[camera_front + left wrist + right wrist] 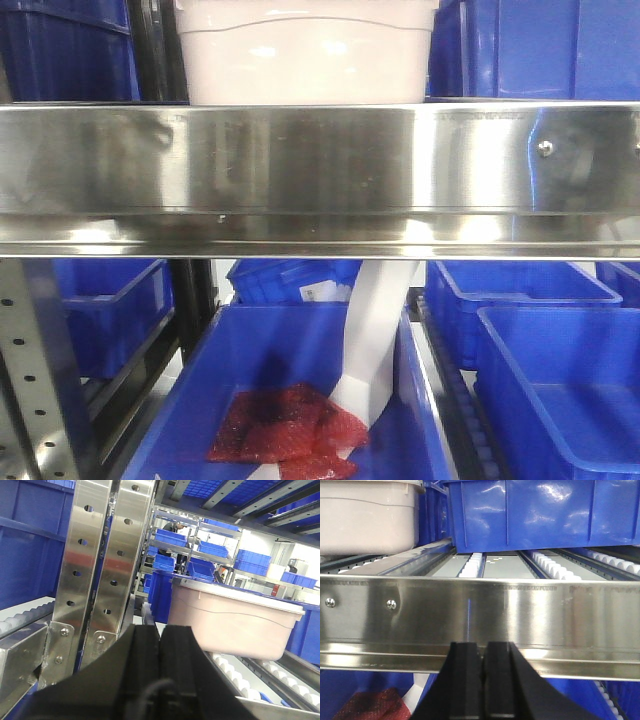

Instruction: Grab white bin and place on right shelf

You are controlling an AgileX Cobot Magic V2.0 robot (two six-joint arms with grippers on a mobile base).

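The white bin (pixel 305 55) stands on the shelf's roller lanes, just behind the shelf's shiny steel front rail (pixel 320 170), between blue bins. In the left wrist view the white bin (pixel 230 625) sits on white rollers ahead and to the right of my left gripper (pixel 160 630), which is shut on nothing and apart from it. My right gripper (pixel 482 647) is shut and empty, low in front of the steel rail (pixel 520 610). There the white bin (pixel 365 517) is up at the far left.
Blue bins (pixel 540 50) flank the white bin, and one (pixel 545 512) fills the lane ahead of my right gripper. Perforated steel uprights (pixel 95 565) stand left of my left gripper. Below the rail, a blue bin (pixel 250 350) holds a red mesh bag (pixel 285 430).
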